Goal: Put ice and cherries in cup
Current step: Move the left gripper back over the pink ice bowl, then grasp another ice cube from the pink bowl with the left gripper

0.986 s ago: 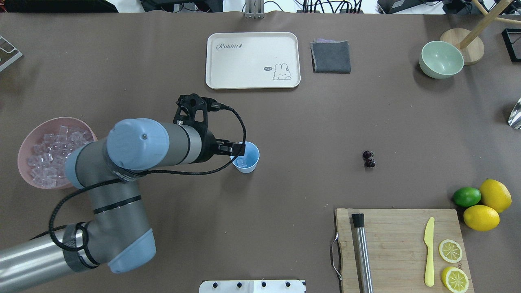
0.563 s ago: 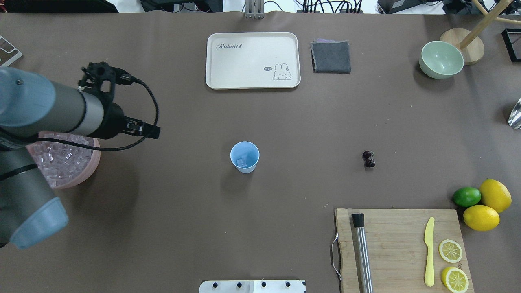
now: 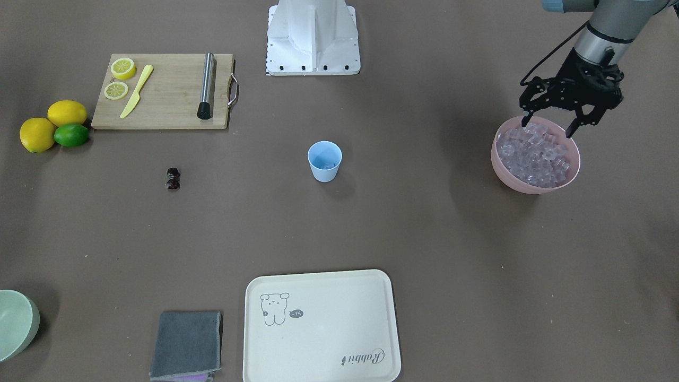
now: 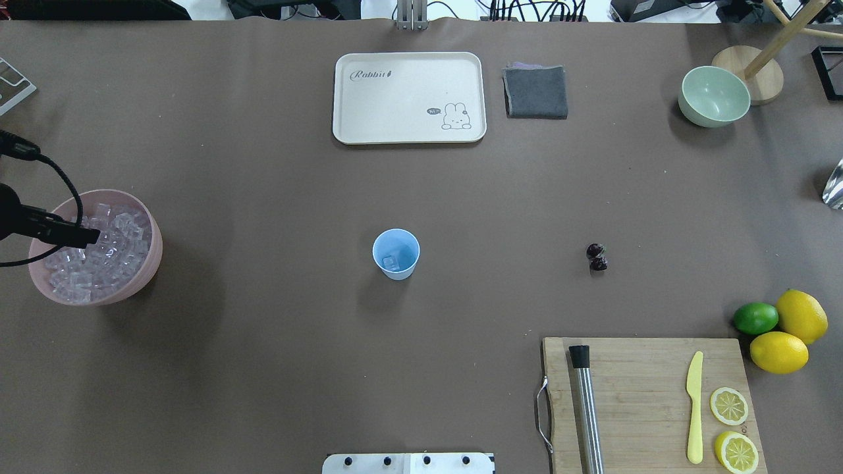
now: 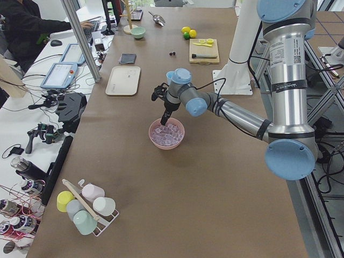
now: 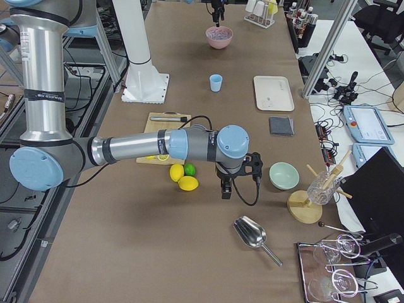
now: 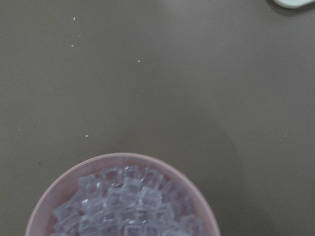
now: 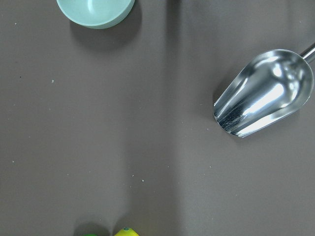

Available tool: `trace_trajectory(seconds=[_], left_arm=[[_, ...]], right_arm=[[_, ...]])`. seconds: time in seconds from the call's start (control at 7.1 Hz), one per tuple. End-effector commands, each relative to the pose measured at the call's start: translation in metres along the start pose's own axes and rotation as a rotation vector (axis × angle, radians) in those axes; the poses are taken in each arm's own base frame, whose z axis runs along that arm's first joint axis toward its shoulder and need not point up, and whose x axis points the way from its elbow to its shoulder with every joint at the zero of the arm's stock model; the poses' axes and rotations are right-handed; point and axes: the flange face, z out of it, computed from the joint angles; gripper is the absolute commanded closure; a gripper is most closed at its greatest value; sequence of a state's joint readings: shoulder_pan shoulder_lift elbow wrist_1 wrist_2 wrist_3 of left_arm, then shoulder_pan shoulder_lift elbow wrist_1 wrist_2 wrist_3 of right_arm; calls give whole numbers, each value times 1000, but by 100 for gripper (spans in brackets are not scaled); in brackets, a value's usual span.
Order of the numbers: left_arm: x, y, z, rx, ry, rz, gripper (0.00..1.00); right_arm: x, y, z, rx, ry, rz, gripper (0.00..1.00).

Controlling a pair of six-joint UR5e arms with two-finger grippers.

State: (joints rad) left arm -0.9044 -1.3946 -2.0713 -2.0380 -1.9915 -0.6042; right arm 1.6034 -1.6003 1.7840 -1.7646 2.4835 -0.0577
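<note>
We judge the step in hand to be fetching another cube of the ice [image 3: 536, 154] from the pink bowl [image 3: 532, 187]. To do it well, we should come straight down over one cube lying high in the heap, straddle it squarely and close gently, since glassy cubes look slippery. Then we should lift clear of the rim before travelling right to the cup [image 3: 324, 161]. It stands upright mid-counter [image 3: 424, 223] with one cube [image 4: 390, 263] inside. The cherries [image 3: 173, 178] lie further right, well apart from it.

The left arm reaches over the bowl at the counter's left end, wrist pointing down. The left fingers [image 3: 526, 116] are spread wide and empty, well above the heap. The right fingers [image 6: 225, 188] hang near the lemons [image 6: 183, 178]; whether they are open we cannot tell.
</note>
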Motion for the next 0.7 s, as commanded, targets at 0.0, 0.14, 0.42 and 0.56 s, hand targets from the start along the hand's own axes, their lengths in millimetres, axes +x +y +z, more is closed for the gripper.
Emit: trace_trajectory(seconds=[0.0,0.14,0.42,0.56], left_arm=[[-34,36,15,-24,-17,-15,3],[-36,38,20,-34,-20,-18,3],[-22,40,31,-52,0,0,3],[0,40,43,-67,18,-10,3]], right_arm=[[1,1,0,0,0,2,0],[1,1,1,-3,0,2,0],[-2,0,1,-1,0,-3,0],[-2,0,1,-1,0,-5,0]])
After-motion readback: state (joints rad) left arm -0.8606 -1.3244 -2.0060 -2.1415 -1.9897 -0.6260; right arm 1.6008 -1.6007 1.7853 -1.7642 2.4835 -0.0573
